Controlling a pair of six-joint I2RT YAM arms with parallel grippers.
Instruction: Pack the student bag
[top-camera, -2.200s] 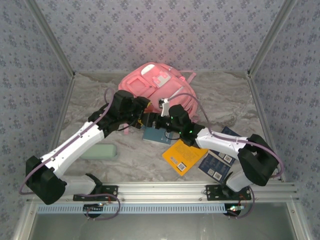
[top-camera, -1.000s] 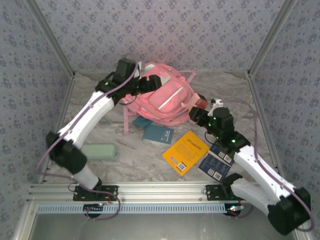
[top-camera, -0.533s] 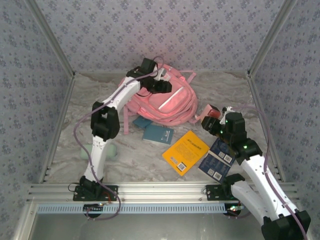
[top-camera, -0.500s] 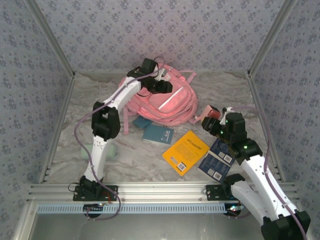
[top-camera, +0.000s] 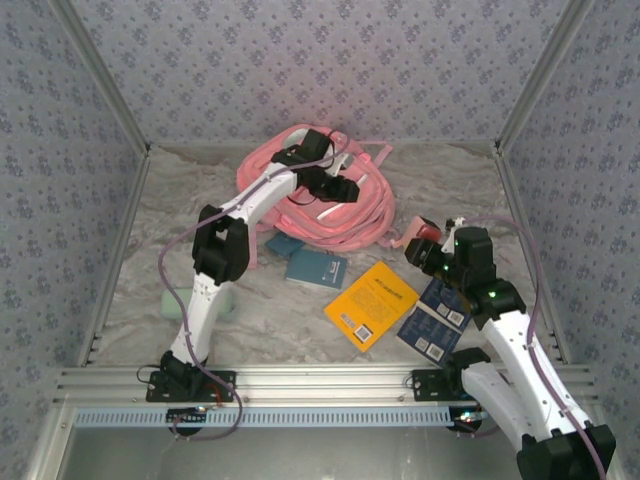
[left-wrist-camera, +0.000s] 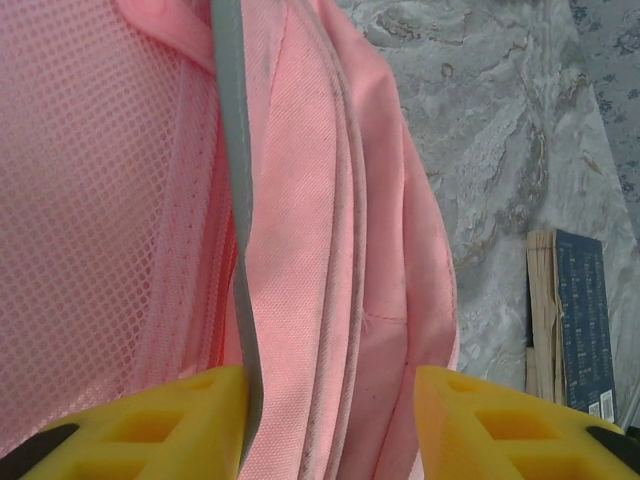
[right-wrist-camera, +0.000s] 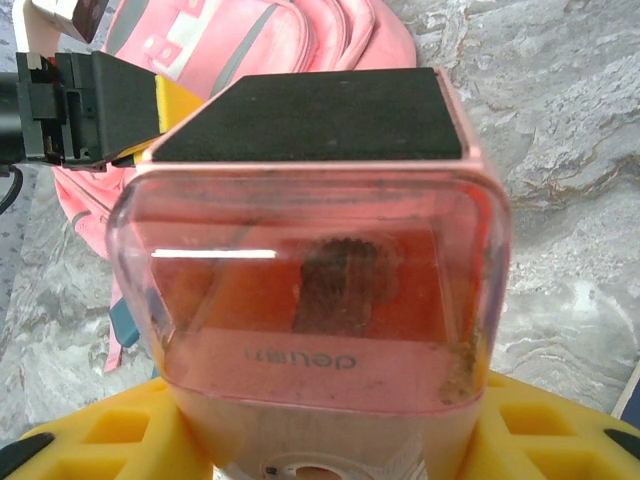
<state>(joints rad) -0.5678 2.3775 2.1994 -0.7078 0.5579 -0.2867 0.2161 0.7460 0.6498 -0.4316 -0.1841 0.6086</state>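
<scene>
The student bag (top-camera: 345, 215), big, soft and pink, lies at the back middle of the table. My left gripper (top-camera: 335, 186) reaches over its top. In the left wrist view a fold of the bag's pink fabric (left-wrist-camera: 330, 300) with a grey trim fills the gap between the yellow fingers (left-wrist-camera: 150, 430). My right gripper (top-camera: 425, 242) hovers to the right of the bag, shut on a pink see-through sharpener box (right-wrist-camera: 310, 280) with a black top. The bag (right-wrist-camera: 250, 40) lies beyond the box.
In front of the bag lie a teal notebook (top-camera: 315, 268), a yellow book (top-camera: 370, 305) and dark blue books (top-camera: 435, 318). A pale green case (top-camera: 172, 302) sits at the left behind the left arm. Patterned walls close three sides.
My left gripper has moved right across the bag's top and is still part open over its fabric. The right gripper has moved out to the right with the box.
</scene>
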